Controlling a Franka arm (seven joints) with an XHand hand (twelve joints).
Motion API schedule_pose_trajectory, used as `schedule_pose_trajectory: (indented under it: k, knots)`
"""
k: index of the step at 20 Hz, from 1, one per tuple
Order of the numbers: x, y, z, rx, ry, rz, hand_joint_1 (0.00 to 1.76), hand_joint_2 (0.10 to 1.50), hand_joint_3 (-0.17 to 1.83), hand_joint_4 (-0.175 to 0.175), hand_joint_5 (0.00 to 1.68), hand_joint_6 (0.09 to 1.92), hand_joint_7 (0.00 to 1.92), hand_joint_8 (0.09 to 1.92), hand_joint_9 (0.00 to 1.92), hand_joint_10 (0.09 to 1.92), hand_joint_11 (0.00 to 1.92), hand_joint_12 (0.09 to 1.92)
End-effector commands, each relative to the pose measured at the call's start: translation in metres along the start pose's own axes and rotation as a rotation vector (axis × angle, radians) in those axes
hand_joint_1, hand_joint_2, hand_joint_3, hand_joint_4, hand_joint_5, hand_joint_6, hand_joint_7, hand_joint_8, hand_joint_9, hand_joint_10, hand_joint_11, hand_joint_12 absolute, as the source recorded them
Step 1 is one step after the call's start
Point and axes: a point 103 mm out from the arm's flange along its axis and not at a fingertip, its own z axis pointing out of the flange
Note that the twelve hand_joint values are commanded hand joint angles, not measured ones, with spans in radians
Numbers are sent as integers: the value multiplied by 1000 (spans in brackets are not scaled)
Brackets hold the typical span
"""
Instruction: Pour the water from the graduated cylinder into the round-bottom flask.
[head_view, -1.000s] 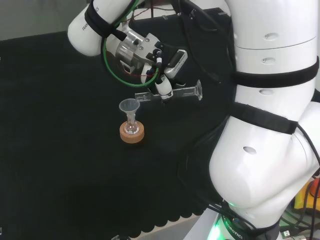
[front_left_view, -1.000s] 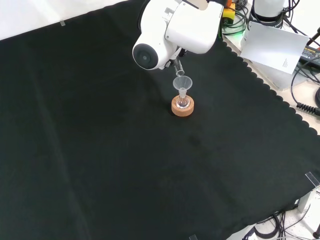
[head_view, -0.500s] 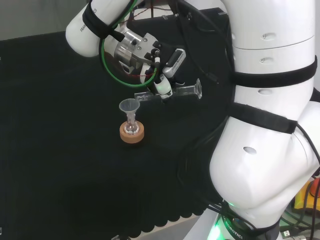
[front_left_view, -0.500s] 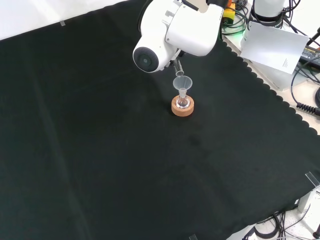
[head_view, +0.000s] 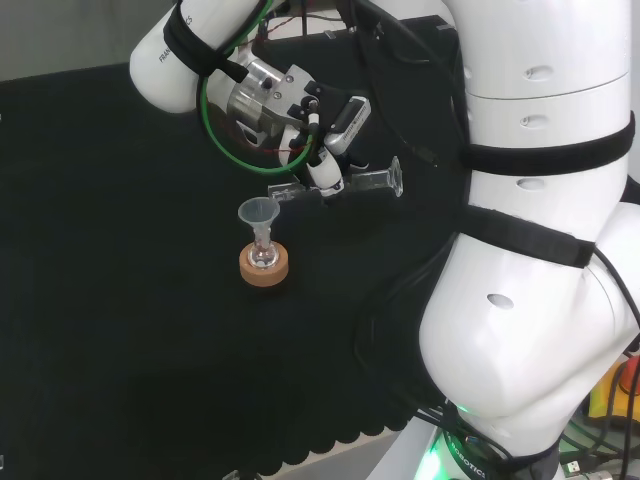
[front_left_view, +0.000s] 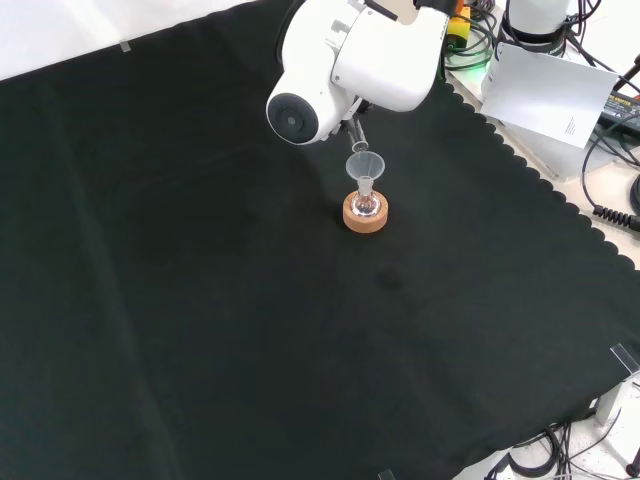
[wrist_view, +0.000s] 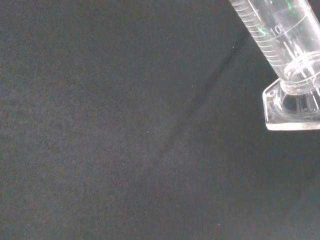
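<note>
In the head view we see the robot hand (head_view: 322, 150) with its fingers curled round the graduated cylinder (head_view: 340, 188), grasping it near the middle. The cylinder lies almost level above the surface (head_view: 120, 300), its foot toward the view's right and its mouth toward the left, just above and to the right of the funnel (head_view: 258, 212). The funnel sits in the neck of the round-bottom flask (head_view: 263, 256), which rests on a cork ring (head_view: 264, 268) on the black cloth. In the front view we find the flask (front_left_view: 365, 205) and funnel (front_left_view: 365, 165) just below the arm's white link (front_left_view: 345, 55). In the wrist view the cylinder's marked tube and clear foot (wrist_view: 292, 102) hang over bare cloth.
</note>
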Motion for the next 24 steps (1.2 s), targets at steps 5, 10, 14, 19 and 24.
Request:
schedule_pose_trajectory:
  k: [5, 10, 14, 19, 24]
  knots:
    - [3, -1, -1, -12, 7, -11, 1124, 1163, -2, -147, 900, 1132, 1127, 482, 1397, 98, 1307, 715]
    - [8, -3, -5, -43, 35, -33, 1124, 1164, -2, -147, 899, 1132, 1127, 480, 1397, 97, 1307, 714]
    - [3, -5, -3, -108, 82, -68, 1124, 1164, -1, -147, 898, 1134, 1127, 479, 1397, 96, 1307, 714]
    - [-6, -8, 4, -190, 133, -112, 1124, 1165, -1, -147, 897, 1136, 1127, 477, 1397, 93, 1308, 713]
    - [-15, -7, 13, -296, 217, -169, 1123, 1165, -1, -147, 896, 1137, 1127, 476, 1397, 91, 1309, 713]
